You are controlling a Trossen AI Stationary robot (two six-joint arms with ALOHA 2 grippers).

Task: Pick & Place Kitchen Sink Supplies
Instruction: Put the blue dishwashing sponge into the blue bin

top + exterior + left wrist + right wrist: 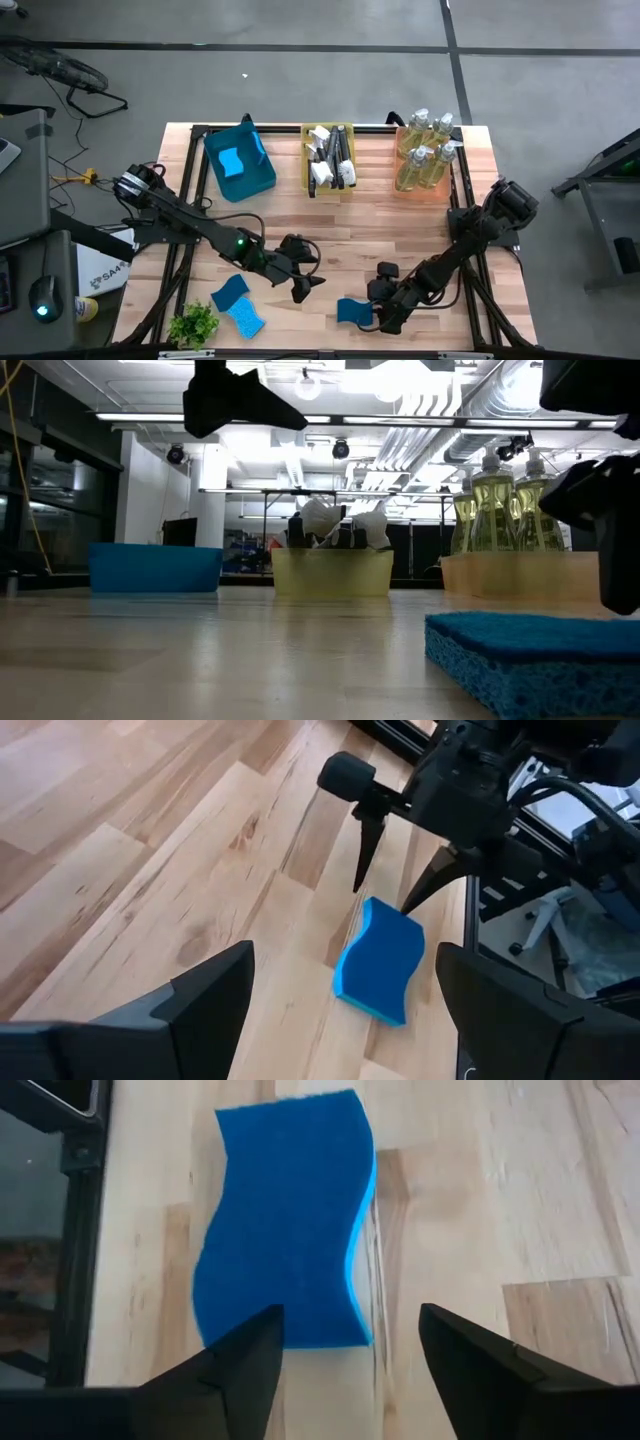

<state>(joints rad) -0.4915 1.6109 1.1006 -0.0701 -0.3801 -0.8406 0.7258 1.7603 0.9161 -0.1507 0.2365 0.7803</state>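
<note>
A blue wavy-edged sponge [285, 1220] lies flat on the wooden table near its front edge, also seen in the high view [350, 311]. My right gripper [350, 1350] slants down over one short end of it, open, with one finger at that end and the other off to its side. My left gripper [305, 285] hangs open in the air a little to the left, pointed at the same sponge and holding nothing. Two more blue sponges [240, 305] lie flat at the front left. My right gripper has one fingertip [410, 906] right at the sponge's end corner [408, 920] and the other fingertip off to the side over bare wood. Whether the fingertip touches the sponge, I cannot tell. The sponge lies flat on the table.
Along the far edge stand a blue bin [262, 178] with a sponge in it, a yellow bin [305, 165] with dish brushes and an orange bin [400, 185] with pump bottles. A small green plant [193, 325] sits at the front left corner.
</note>
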